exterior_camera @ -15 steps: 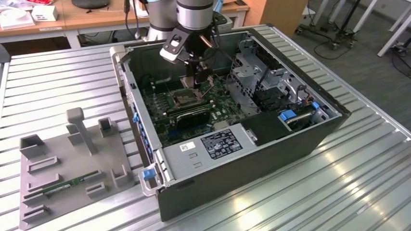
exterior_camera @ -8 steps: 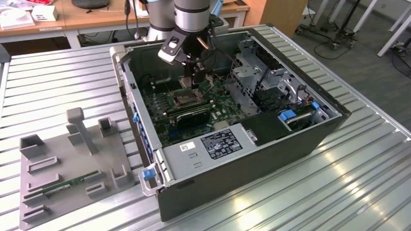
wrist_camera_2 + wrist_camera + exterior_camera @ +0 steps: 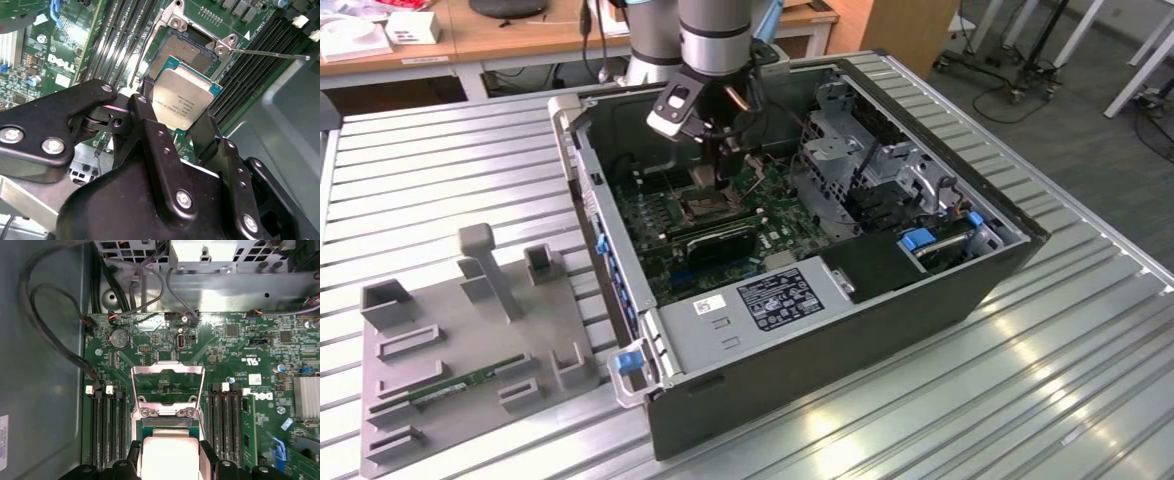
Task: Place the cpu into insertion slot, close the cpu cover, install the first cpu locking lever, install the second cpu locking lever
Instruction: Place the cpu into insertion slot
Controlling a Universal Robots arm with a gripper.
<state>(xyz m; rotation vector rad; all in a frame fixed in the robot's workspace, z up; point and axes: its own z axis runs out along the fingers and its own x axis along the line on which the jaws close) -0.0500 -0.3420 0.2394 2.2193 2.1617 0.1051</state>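
Observation:
My gripper reaches down into the open computer case and is shut on the cpu, a silvery square chip clamped between two black fingers. The cpu hangs just above the insertion slot, overlapping its nearer edge. The first wrist view shows the same cpu between the fingertips. Beyond it the cpu cover stands swung up and open. A thin locking lever sticks out sideways from the socket. From outside, the gripper hovers over the socket.
Black memory slots flank the socket on both sides, with a fitted module. Cables loop along the case wall. A finned heatsink and a drive cage stand close by. A grey fixture tray lies at the exterior view's left.

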